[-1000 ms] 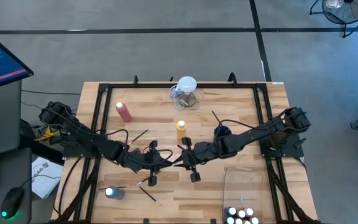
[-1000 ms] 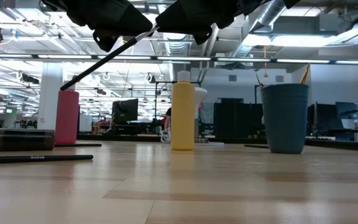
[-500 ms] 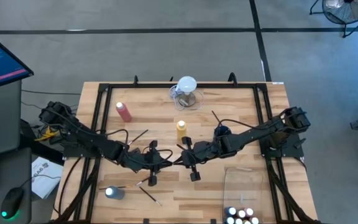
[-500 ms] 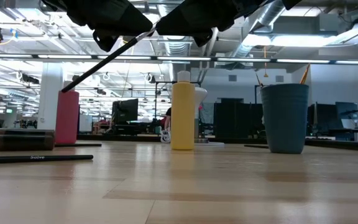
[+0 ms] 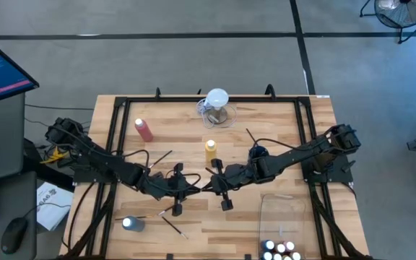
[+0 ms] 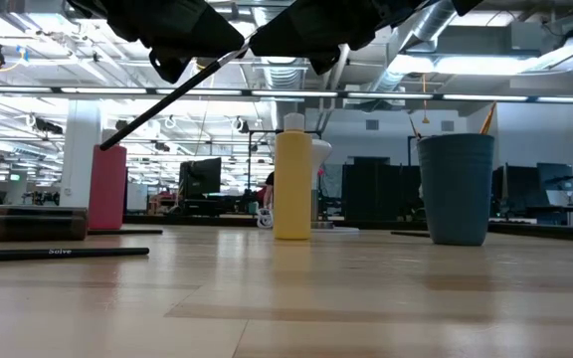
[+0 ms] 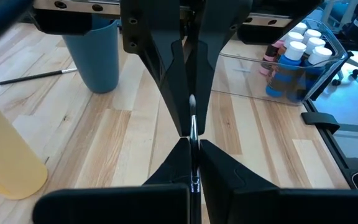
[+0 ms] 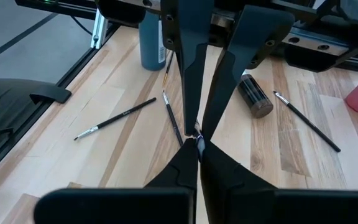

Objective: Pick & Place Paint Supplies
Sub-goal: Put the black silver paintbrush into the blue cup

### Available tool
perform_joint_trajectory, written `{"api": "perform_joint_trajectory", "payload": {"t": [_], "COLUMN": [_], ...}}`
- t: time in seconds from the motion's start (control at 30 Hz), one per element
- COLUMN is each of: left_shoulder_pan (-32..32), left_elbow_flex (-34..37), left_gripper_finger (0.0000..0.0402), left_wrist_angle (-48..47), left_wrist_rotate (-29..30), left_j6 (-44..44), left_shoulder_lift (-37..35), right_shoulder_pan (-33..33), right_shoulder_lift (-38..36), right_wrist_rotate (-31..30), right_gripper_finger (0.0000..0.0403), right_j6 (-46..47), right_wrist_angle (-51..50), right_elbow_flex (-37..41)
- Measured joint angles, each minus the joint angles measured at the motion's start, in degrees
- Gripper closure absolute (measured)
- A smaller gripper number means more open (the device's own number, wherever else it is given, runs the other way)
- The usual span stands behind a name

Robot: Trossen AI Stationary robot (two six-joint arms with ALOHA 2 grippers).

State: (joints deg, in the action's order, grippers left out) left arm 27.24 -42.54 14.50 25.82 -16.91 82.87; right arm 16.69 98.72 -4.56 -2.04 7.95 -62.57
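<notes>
Both grippers meet tip to tip above the table's middle, each shut on the same thin dark paintbrush (image 6: 162,96). My left gripper (image 5: 196,186) comes from the table's left, my right gripper (image 5: 211,185) from its right. The brush is in the air and slants down toward the left. A yellow squeeze bottle (image 5: 210,150) and a pink-red one (image 5: 144,129) stand upright. A blue bottle (image 5: 132,224) stands near the left front. Small white-capped bottles (image 5: 280,250) sit in a clear bin. Other brushes (image 8: 114,118) lie flat on the wood. My left gripper (image 7: 193,163) pinches the brush's thin shaft (image 7: 194,144) between its two fingertips, coming level from the table's left. The brush is lifted clear, and its long handle slopes down to the left. My right gripper (image 8: 197,144) pinches the same brush at its upper end (image 8: 197,134), right against the left fingertips, coming level from the table's right. The brush touches nothing else.
A blue cup (image 5: 258,154) with brushes stands right of the yellow bottle. A lamp with a white round top (image 5: 217,107) is at the far edge. A clear bin (image 5: 284,213) is at the right front. A dark small cylinder (image 8: 253,96) lies on the wood.
</notes>
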Motion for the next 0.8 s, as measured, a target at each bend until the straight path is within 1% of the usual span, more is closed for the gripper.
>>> {"api": "perform_joint_trajectory", "payload": {"t": [0.8], "left_shoulder_pan": [-0.7], "left_elbow_flex": [-0.1], "left_gripper_finger": [0.0402], "left_wrist_angle": [-1.3], "left_wrist_rotate": [-0.8], "left_j6": [-2.0], "left_shoulder_lift": [-0.1], "right_shoulder_pan": [0.0], "right_shoulder_lift": [0.0], "right_wrist_rotate": [0.0], "right_gripper_finger": [0.0403], "right_j6": [0.1], "right_wrist_angle": [0.8], "right_elbow_flex": [0.1]}}
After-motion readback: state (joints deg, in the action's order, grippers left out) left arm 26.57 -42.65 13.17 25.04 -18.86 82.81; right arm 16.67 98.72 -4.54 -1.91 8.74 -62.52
